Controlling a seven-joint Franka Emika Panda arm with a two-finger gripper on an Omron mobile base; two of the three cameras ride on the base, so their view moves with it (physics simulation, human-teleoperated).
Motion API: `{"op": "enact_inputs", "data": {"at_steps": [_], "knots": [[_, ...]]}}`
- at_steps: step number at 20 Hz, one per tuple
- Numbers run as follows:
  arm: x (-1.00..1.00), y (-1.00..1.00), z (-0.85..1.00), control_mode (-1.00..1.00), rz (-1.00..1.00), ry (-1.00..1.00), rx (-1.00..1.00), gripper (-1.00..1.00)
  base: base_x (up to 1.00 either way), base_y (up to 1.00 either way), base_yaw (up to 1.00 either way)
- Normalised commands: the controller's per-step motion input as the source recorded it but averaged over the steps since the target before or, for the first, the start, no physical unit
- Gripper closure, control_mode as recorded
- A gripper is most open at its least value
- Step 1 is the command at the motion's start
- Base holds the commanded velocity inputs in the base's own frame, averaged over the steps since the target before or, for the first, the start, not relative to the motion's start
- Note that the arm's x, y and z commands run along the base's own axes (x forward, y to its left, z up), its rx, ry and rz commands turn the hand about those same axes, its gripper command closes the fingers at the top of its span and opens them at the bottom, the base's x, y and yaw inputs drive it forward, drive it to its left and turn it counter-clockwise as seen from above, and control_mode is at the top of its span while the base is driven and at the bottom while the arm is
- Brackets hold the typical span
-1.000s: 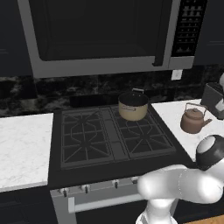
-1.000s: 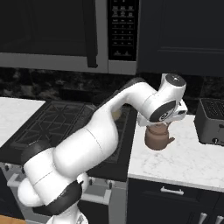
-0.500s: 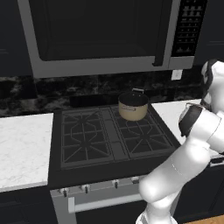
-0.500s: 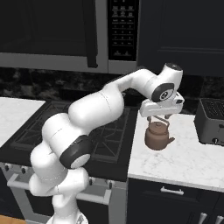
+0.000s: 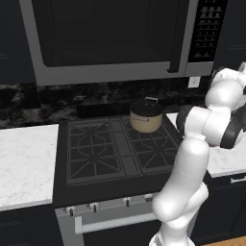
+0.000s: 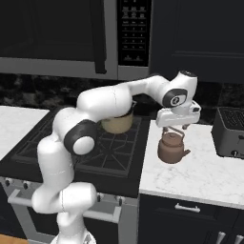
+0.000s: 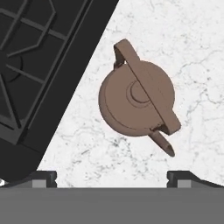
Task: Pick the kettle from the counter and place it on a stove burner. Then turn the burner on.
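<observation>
hand view | pincer (image 7: pixel 112 177) spread apart above kettle (image 7: pixel 138 99) | kettle upright on counter (image 7: pixel 183 52)

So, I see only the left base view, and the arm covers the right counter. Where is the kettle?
Observer: The kettle stands upright on the counter, just right of the stove.
Operator: Is the gripper holding it?
Observer: No. The gripper is open, above the kettle, with its fingertips wide apart and clear of the handle.
Operator: Is anything else near it?
Observer: A toaster stands further right, apart from the kettle.
</observation>
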Motion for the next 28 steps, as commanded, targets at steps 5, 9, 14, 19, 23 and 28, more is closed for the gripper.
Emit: {"op": "enact_inputs", "data": {"at_steps": [5, 9, 14, 19, 23, 28], "knots": [[0.38, -0.10, -0.27, -1.00, 0.00, 0.00, -0.06, -1.00, 0.00, 0.00, 0.00], [0.31, 0.00, -0.29, -1.00, 0.00, 0.00, -0.10, -1.00, 0.00, 0.00, 0.00], [0.29, 0.00, -0.38, -1.00, 0.00, 0.00, -0.09, -1.00, 0.00, 0.00, 0.00], [0.19, 0.00, -0.29, -1.00, 0.00, -0.02, 0.00, -1.00, 0.00, 0.00, 0.00], [0.22, 0.00, -0.07, -1.00, 0.00, -0.07, 0.00, -1.00, 0.00, 0.00, 0.00], [0.21, 0.00, -0.07, -1.00, 0.00, -0.01, 0.00, -1.00, 0.00, 0.00, 0.00]]}}
